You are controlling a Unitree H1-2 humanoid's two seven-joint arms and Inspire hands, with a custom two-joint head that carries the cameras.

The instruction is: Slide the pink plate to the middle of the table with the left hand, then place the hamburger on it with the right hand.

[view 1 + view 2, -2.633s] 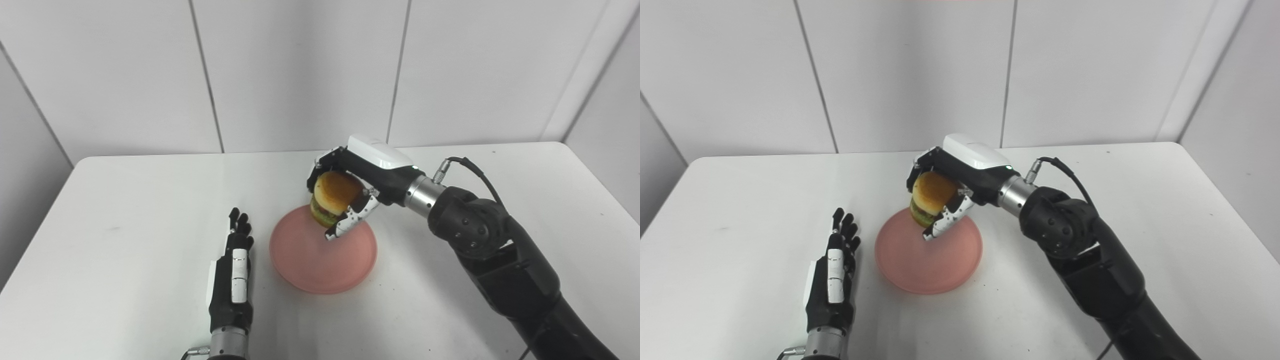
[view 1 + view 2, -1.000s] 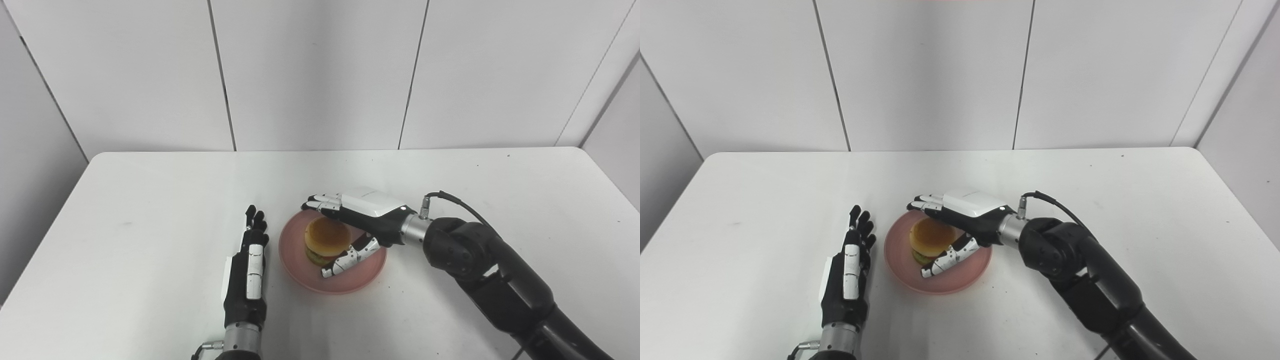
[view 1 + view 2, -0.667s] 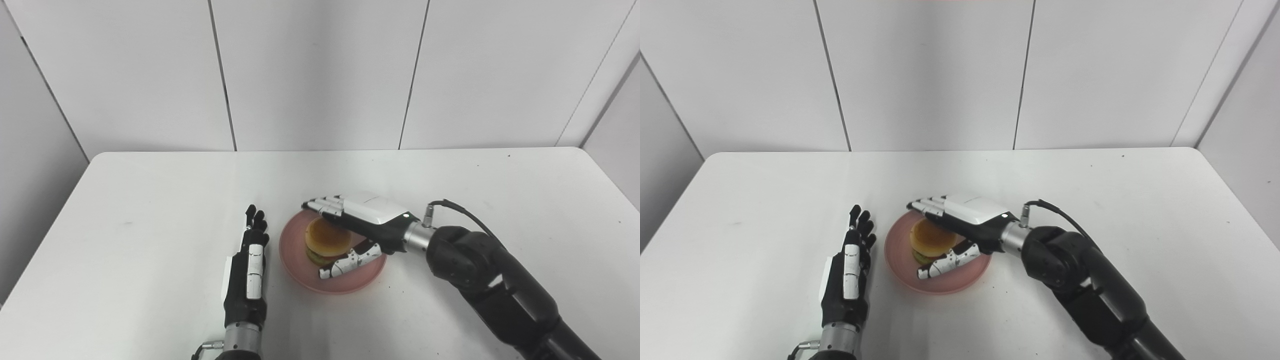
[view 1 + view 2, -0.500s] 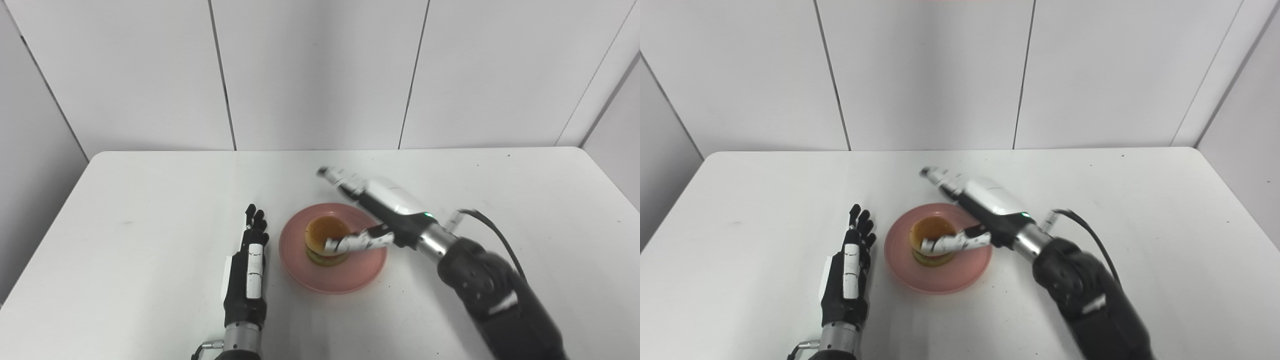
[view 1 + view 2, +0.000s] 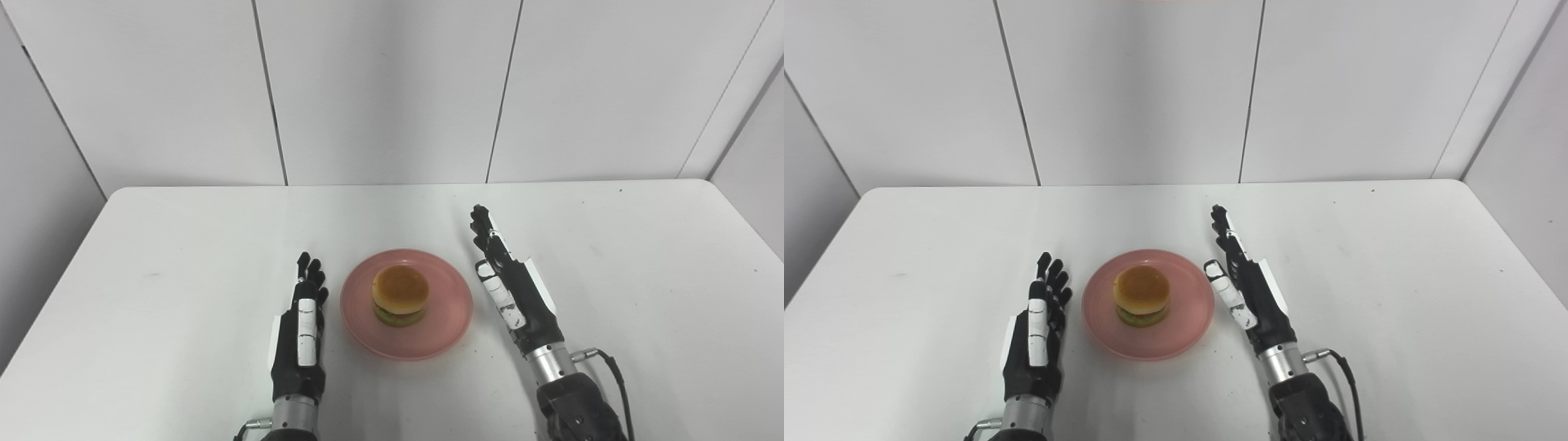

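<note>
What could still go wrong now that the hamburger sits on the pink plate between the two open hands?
Little, it seems. The hamburger stands upright near the middle of the pink plate. One risk: the left hand and the right hand flank the plate's rim closely, so an inward sideways move might push the plate. Another: the stacked hamburger could topple if the plate were bumped.

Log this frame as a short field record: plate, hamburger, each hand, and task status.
plate: pink plate near the middle of the white table
hamburger: hamburger upright on the plate, roughly centred, nothing touching it
left hand: left hand open, beside the plate's left edge, holding nothing
right hand: right hand open, fingers extended, right of the plate, clear of the hamburger
task status: both steps appear done, judging by how things lie
</note>
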